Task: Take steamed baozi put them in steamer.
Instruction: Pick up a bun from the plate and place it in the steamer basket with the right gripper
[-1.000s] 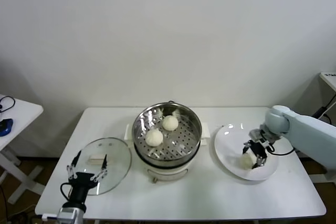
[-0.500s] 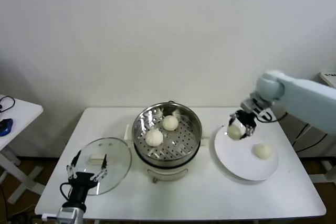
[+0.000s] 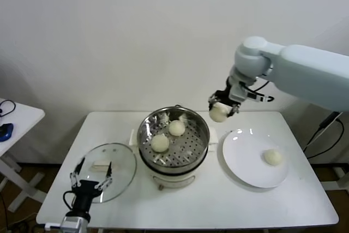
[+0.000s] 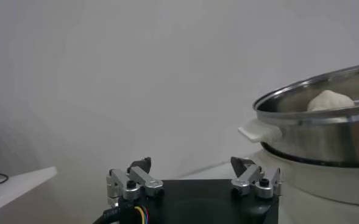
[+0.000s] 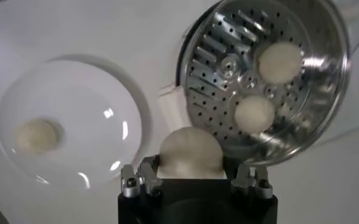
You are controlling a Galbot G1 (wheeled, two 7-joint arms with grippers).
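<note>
Where the white table fills the lower half of the head view, the steamer stands at its centre, with two baozi on its perforated tray: one toward the lower left of the tray, one toward its upper right. To the steamer's right lies the white plate, carrying a single baozi at its right side. The glass lid lies flat at lower left.

High in the right of the frame, the right gripper hangs in the air above the gap between steamer rim and plate, its jaws clenched on a fourth baozi, part-way closed around the bun's width. The left gripper sits low at the bottom left, beside the lid, jaws spread wide and grasping nothing.

From above, the right wrist view shows the held baozi bulging between the fingers, with tray holes and plate spread beneath. Only the left wrist view shows the steamer side-on, a bun's top peeking over the rim.
</note>
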